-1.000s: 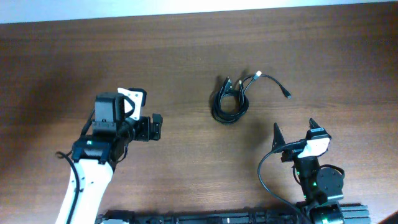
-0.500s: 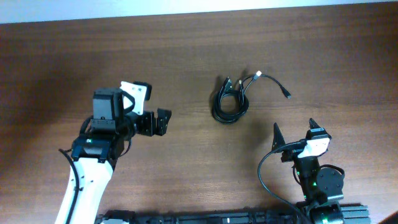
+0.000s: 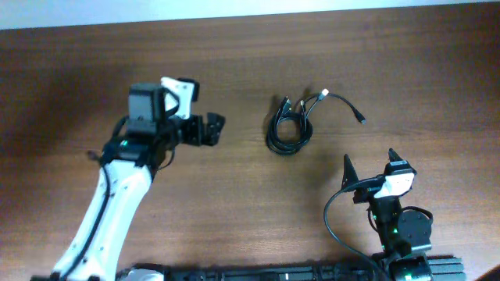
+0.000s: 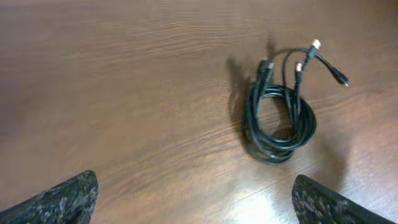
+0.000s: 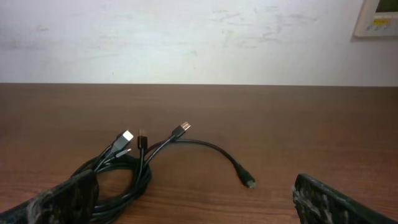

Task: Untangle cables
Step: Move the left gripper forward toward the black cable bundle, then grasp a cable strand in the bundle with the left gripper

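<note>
A small bundle of thin black cables [image 3: 273, 136] lies on the brown wooden surface [image 3: 234, 55], right of centre in the overhead view. Most of it is wound into a loose oval coil. Several short ends stick out at its far side, and one of them carries a whitish plug [image 3: 323, 94]. One strand arcs away from the coil to the right and ends in a small dark plug [image 3: 363, 121] that lies flat on the wood.

The left gripper [image 3: 212, 129] sits to the left of the bundle, apart from it, with its fingers [image 4: 68, 198] spread wide and nothing between them. The right gripper [image 3: 369, 161] is nearer the front edge, below and to the right of the coil. It is likewise released and touches no cable.

In the right wrist view a pale panel [image 5: 379, 18] is mounted on the white wall, and its markings are too small to read.
</note>
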